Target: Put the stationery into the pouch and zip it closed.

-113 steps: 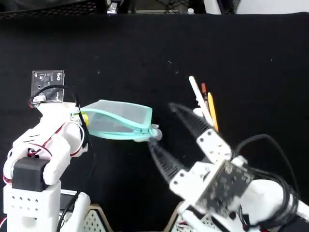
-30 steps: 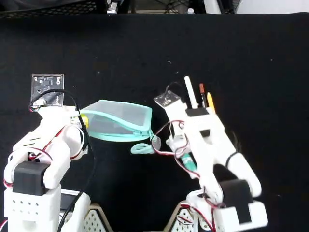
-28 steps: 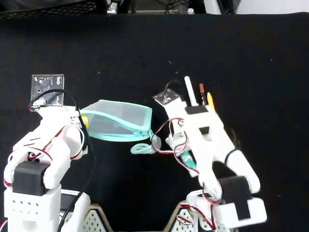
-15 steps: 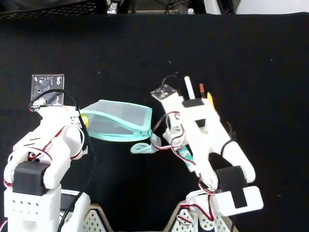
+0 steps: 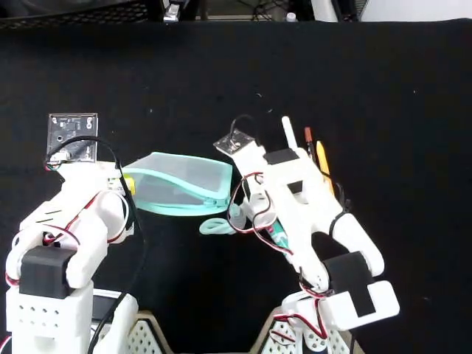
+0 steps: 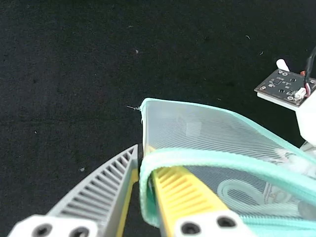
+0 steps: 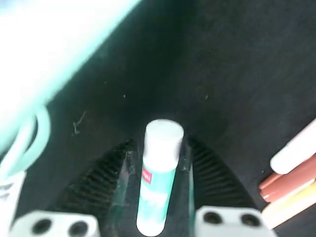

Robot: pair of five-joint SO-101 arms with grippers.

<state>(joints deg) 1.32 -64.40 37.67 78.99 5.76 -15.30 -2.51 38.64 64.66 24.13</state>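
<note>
- The left jaws are clenched on the translucent mint-green mesh pouch with a teal zip (image 6: 217, 133). The yellow finger (image 6: 183, 195) is inside the mouth, and the pale ribbed finger (image 6: 101, 190) presses the wall from outside.
- The pouch (image 5: 183, 183) is held above the black counter (image 5: 369, 81). It runs from the left jaws towards the right jaws, and its mouth gapes at the end that is held.
- The right jaws are closing around a glue stick with a white cap and a teal-and-white barrel (image 7: 158, 168). It lies lengthwise between the two dark ribbed fingers (image 7: 101, 177), with the cap about level with the fingertips.
- Ahead of the right jaws and off to one side, the pouch's pale edge (image 7: 54, 44) shows blurred and close, apart from the glue stick's cap.
- The teal zip-pull loop (image 5: 214, 226) hangs between the pouch's far corner and the right jaws. It also curves in just beside them in the right wrist view (image 7: 34, 143).
- On the side of the right jaws away from the pouch, three long items lie side by side on the counter, touching or almost touching:
  - a white pen (image 5: 289, 133) (image 7: 296, 148)
  - a reddish-brown pencil (image 5: 310, 140) (image 7: 289, 178)
  - a yellow pencil (image 5: 322, 156) (image 7: 291, 202)
- All three lie outside the pouch and clear of the right jaws.
</note>
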